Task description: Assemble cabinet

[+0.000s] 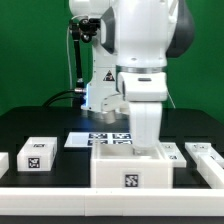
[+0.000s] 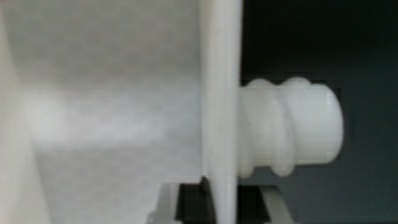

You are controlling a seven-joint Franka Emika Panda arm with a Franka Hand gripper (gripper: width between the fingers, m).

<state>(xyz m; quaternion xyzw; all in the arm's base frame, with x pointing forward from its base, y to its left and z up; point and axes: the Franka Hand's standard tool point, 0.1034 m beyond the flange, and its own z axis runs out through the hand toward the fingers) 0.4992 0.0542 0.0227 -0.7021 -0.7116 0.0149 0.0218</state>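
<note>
The cabinet [image 1: 131,169] is a white open box with a tag on its near face, at the front middle of the black table. My gripper [image 1: 147,136] reaches straight down into it at its back right, and the fingertips are in view at its back wall. In the wrist view the gripper [image 2: 224,206] has a dark pad on each side of a thin white cabinet wall [image 2: 224,100] seen edge-on, and is shut on it. A white ribbed peg [image 2: 295,127] sticks out from one side of that wall.
Small white tagged blocks lie at the exterior view's left [image 1: 37,153], far left [image 1: 3,161] and right [image 1: 173,152], [image 1: 207,161]. The marker board [image 1: 92,139] lies behind the cabinet. A green backdrop stands behind the arm's base.
</note>
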